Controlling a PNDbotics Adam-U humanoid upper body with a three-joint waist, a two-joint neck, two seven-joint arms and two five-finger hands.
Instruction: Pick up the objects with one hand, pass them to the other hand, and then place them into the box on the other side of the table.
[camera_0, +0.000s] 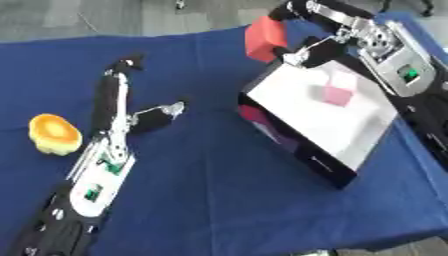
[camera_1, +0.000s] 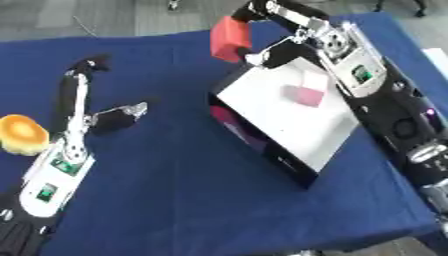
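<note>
Red block (camera_0: 264, 38) sits pinched in my right hand (camera_0: 302, 52), just above the white box's (camera_0: 367, 145) far corner; a pink cube (camera_0: 338, 95) lies inside. Right eye: my left hand (camera_1: 83, 107) rests open, well left of the box, yellow object (camera_1: 22, 134) beside it.

tablecloth (camera_0: 227, 200): blue matt cloth | box (camera_0: 319, 107): smooth white inside, glossy black walls | red block (camera_0: 264, 37): matt | right hand (camera_0: 302, 52): black plastic, silver metal

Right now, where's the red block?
The red block is held in the right hand, near the middle of the table's far edge, above the far corner of the box, which has a pink cube inside.
</note>
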